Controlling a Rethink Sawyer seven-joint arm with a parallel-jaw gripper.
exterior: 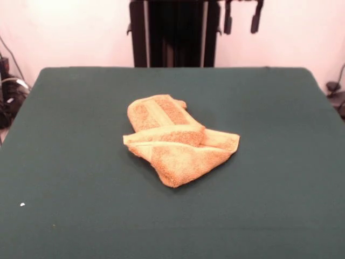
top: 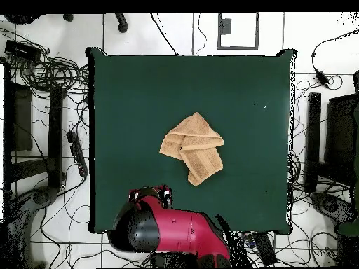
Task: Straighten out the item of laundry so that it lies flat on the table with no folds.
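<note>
The towel [exterior: 175,144] is golden-orange terry cloth with a looped, nubby pile and a smooth woven band along one end. It lies crumpled near the middle of the tabletop [exterior: 64,135], folded over itself into an irregular wedge with several overlapping layers and one pointed corner. The tabletop is a plain dark green, felt-like rectangle. The arm [top: 172,230] is drawn back over the edge of the tabletop on the robot's side, well apart from the towel. The gripper [exterior: 242,20] hangs above that edge, its two fingers [exterior: 256,21] spread and holding nothing.
</note>
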